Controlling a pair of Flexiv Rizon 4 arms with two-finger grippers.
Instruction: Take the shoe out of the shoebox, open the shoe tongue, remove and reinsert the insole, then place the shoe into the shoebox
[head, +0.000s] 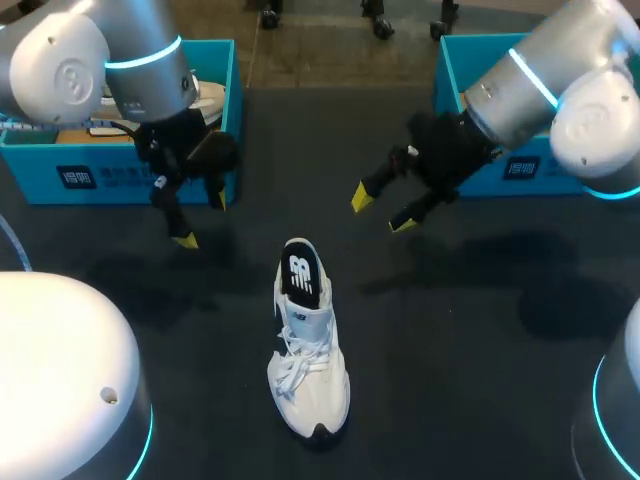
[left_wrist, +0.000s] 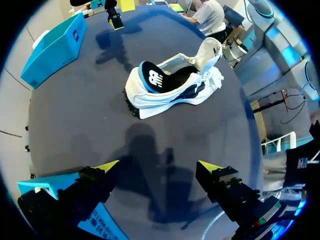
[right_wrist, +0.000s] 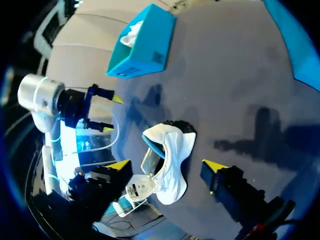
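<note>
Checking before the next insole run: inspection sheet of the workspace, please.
surface: dark table, no spills or marks seen.
job's things: white shoe upright mid-table, toe toward the robot, tongue lifted, dark insole inside. The left shoebox and right shoebox stand open at the far side. The left one holds something white, cannot tell what.
clutter: nothing seen.
pincers: left pincer open and empty, above the table by the left shoebox. Right pincer open and empty, above the table near the right shoebox. Neither touches the shoe.
cables: a pale one on the table at its left edge.
surroundings: nothing seen reaching over the table.
</note>
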